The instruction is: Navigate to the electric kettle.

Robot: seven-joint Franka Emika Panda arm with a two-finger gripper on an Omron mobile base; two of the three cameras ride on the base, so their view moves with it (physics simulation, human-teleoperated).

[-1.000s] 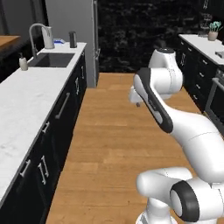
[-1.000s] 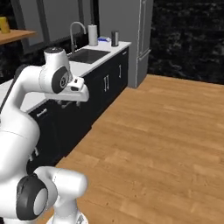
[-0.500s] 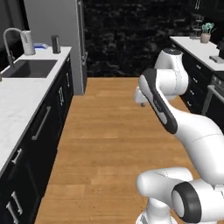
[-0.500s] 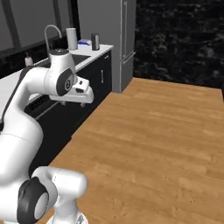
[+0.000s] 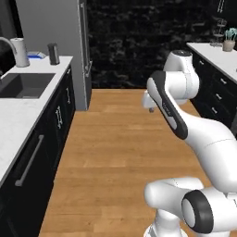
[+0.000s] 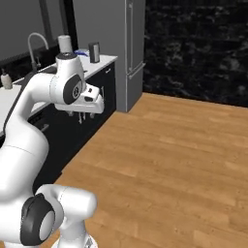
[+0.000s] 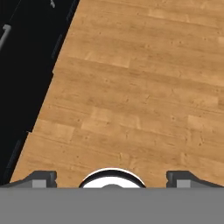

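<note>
Whole view shifts since earlier: our base drives on, kettle (image 5: 53,53) on surface (image 5: 28,99) nearer; end effector (image 7: 111,178) spread, empty.

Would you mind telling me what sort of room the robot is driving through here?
It looks like a kitchen: a white counter with a sink and faucet runs along dark cabinets, a tall grey refrigerator stands at its end, and an electric kettle sits beside a paper towel roll.
</note>
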